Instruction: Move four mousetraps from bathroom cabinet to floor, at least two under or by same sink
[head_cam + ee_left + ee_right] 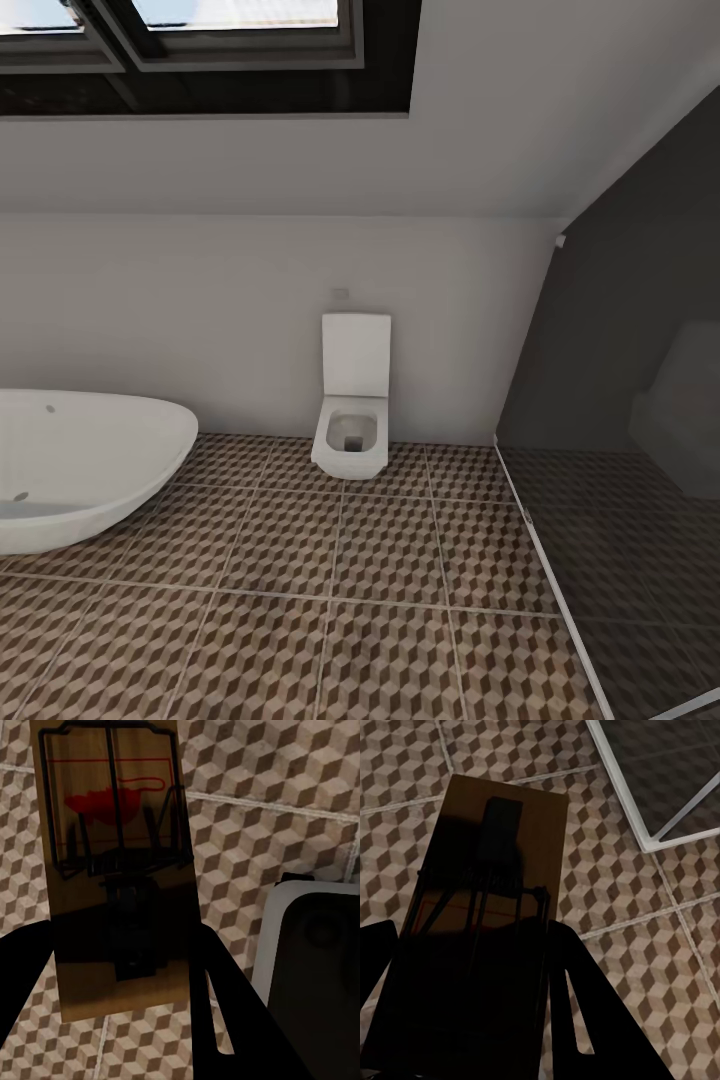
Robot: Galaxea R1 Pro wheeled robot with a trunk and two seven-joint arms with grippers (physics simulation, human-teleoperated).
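Each of my grippers holds one mousetrap. In the left wrist view, a tan mousetrap (pixel 112 832) with a dark wire frame and a red spot sits between the black fingers of my left gripper (pixel 120 975), which is shut on it above the cube-patterned bathroom floor (pixel 262 832). My right gripper (pixel 472 967) is shut on a second mousetrap (pixel 510 847), also above the floor (pixel 607 892). The head view looks across the tiled floor (pixel 330 600). The cabinet and the sink are out of view.
A white oval tub (pixel 80 470) stands at the left and a square white toilet (pixel 352 420) against the far wall. A dark glass partition (pixel 620 450) with a white floor rail (pixel 545 560) closes the right side. A white-rimmed dark object (pixel 315 960) lies beside the left gripper.
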